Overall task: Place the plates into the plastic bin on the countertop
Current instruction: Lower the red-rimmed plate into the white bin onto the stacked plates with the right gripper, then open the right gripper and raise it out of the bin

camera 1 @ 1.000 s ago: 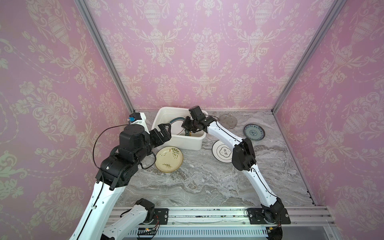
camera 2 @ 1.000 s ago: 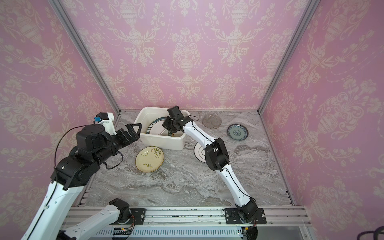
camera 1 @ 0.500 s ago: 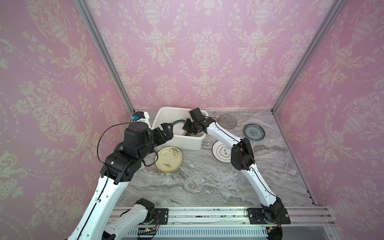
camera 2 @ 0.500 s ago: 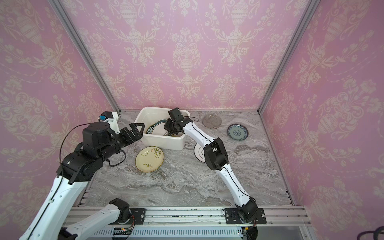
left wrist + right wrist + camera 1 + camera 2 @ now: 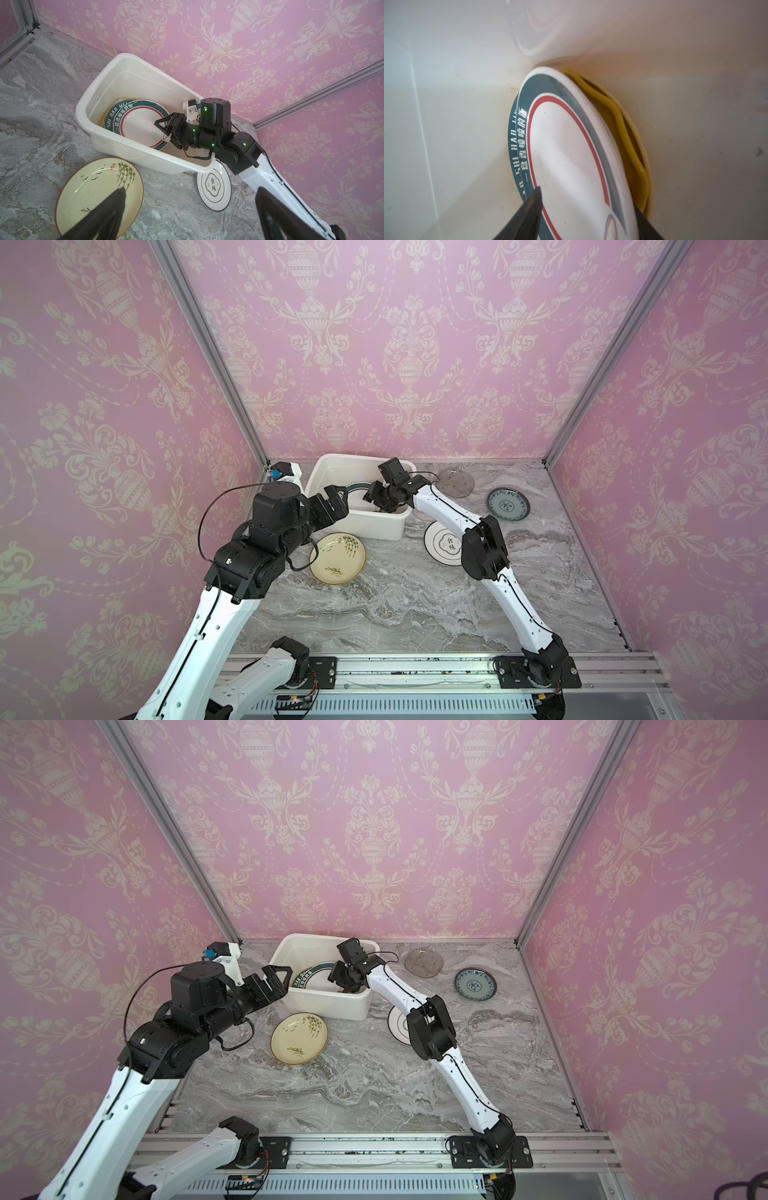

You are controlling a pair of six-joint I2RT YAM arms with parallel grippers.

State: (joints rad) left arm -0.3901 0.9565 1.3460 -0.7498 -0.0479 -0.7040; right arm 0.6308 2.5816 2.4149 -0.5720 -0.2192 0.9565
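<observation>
Grey marble-patterned countertop (image 5: 415, 605) carries the whole job. At the left of both top views, the left gripper (image 5: 279, 978) hangs empty with its jaws spread wide, close by the left wall of the deep white plastic bin (image 5: 374, 526). Lower in the frame, near the bin's front wall, lies the cream round plate with green sprigs (image 5: 337, 558), not yet picked up.

Inside the bin, a white plate with a dark teal lettered rim and red ring (image 5: 141, 124) lies tilted on a second lettered plate (image 5: 512, 149) and on yellow scalloped plates (image 5: 623, 135). The right gripper (image 5: 161, 131) reaches into the bin's right end. Its fingers (image 5: 533, 207) stand apart on either side of the top plate's edge and seem not to pinch it.

Further right, outside the bin, sit a white plate with a dark ring and central emblem (image 5: 444, 541), a smoky glass plate (image 5: 457, 483) and a blue-patterned plate (image 5: 509, 504). About four plates seem binned; four remain on the counter.

Against the earlier frames, the right jaws have parted from a closed pinch and the left gripper has edged toward the bin. The plates on the counter have not moved.
</observation>
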